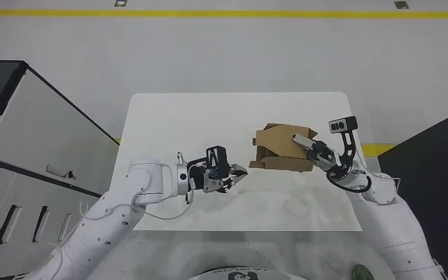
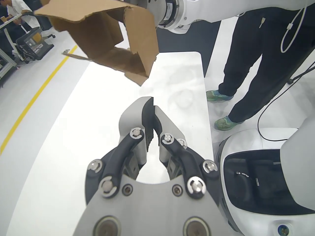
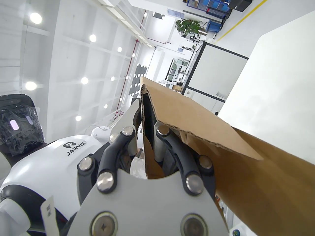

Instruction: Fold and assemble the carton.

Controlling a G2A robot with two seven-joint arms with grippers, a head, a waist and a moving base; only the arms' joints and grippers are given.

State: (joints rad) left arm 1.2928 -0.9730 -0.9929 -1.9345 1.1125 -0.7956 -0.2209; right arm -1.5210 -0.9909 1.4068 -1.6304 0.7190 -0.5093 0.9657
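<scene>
The carton (image 1: 283, 148) is held tilted over the right half of the table (image 1: 196, 126), and the right gripper (image 1: 302, 142), clamped on one wall, blocks that side together with its arm. The carton's open side and loose flaps face the left gripper (image 1: 243, 171), with bare tabletop between them. The table's far and left parts lie open.

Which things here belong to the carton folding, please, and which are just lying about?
Job: carton; right gripper, shut on its edge; left gripper, shut, empty.
Just about: table; yellow floor line.
</scene>
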